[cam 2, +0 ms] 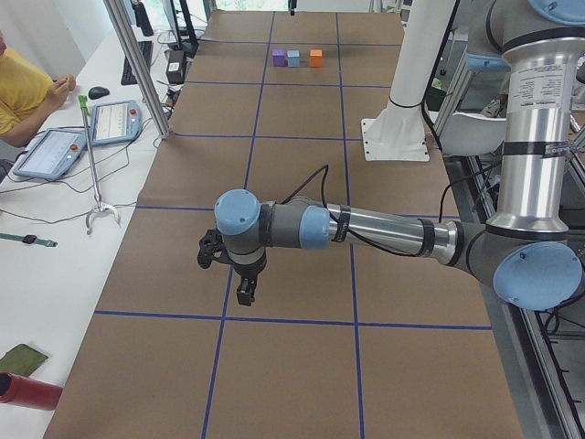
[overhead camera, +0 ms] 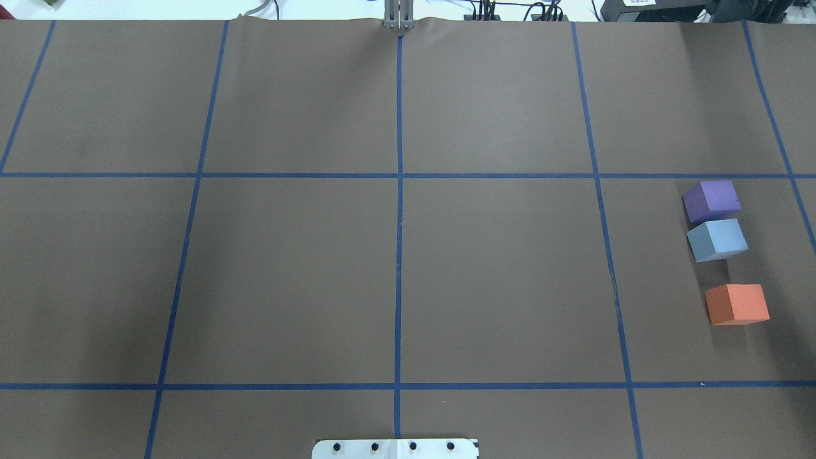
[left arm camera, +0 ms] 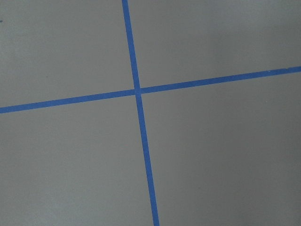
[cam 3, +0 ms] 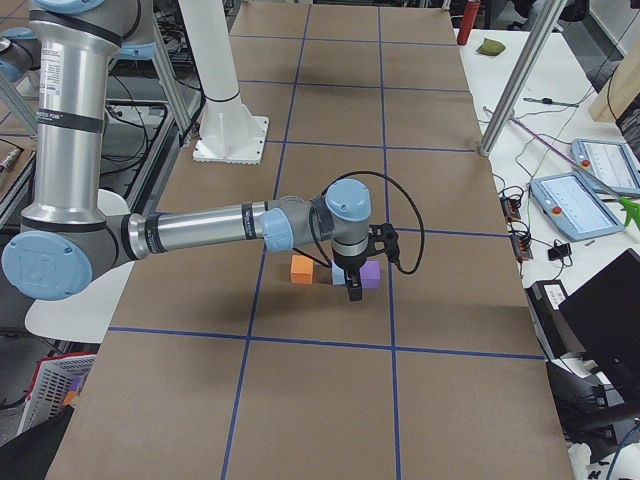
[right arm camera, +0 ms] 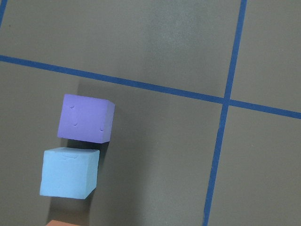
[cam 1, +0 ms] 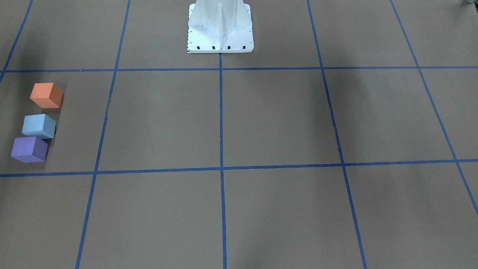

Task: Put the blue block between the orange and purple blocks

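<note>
The blue block [overhead camera: 717, 240] stands in a row between the purple block [overhead camera: 711, 199] and the orange block [overhead camera: 737, 304], almost touching the purple one, with a gap to the orange one. The row shows at the left of the front view: orange [cam 1: 46, 95], blue [cam 1: 39, 126], purple [cam 1: 29, 149]. The right wrist view looks down on purple [right arm camera: 85, 118] and blue [right arm camera: 69, 172]. My right gripper [cam 3: 354, 292] hangs above the blocks, and I cannot tell whether it is open or shut. My left gripper [cam 2: 245, 294] hovers over a tape crossing far from the blocks, and I cannot tell its state either.
The white robot pedestal [cam 1: 220, 28] stands at the table's middle edge. Blue tape lines [overhead camera: 399, 223] grid the brown table. A side bench holds tablets [cam 2: 50, 151] and a metal post [cam 2: 137, 64]; a person [cam 2: 23, 87] sits there.
</note>
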{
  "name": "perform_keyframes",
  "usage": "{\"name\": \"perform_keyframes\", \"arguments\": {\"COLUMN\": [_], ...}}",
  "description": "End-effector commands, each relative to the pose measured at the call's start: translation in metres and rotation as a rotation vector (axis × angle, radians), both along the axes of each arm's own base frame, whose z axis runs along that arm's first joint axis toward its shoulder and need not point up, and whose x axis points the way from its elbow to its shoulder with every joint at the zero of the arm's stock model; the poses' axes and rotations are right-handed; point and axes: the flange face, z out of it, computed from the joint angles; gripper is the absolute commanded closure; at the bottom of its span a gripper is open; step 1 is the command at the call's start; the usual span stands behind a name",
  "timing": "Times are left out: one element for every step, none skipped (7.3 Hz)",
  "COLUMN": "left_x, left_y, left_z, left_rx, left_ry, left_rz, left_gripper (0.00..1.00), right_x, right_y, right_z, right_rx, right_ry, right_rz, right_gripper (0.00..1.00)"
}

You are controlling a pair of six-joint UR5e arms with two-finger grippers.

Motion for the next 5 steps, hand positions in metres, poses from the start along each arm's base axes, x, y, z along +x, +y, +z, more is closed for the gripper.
{"name": "perform_keyframes", "arguments": {"left_x": [-0.0001,-0.0001,-0.0002,-0.0002,-0.0002], "left_y": [-0.006,-0.0129,-0.0123,-0.0116,-0.0118], "left_z": [-0.0083,-0.0134,-0.0142,-0.0171,-0.0121], "left_rx": [0.02,0.029,0.031,0.037,0.029], "left_ry": [-0.004,-0.005,-0.005,-0.005,-0.005], "left_rz": [0.0,0.0,0.0,0.0,0.001], "left_gripper": [0.0,0.0,0.0,0.0,0.0], "right_x": [-0.0003,0.0001,0.0001,-0.0001,-0.0002], "right_y": [-0.0008,0.0016,0.0016,0.0004,-0.0003], "right_z": [0.0003,0.0038,0.0031,0.0032,0.0026], "right_rx": [0.0,-0.008,-0.006,-0.006,-0.006], "right_ry": [-0.001,0.001,0.0,0.0,0.0], "right_rz": [0.0,0.0,0.0,0.0,0.001], "right_gripper": [0.0,0.0,0.0,0.0,0.0]}}
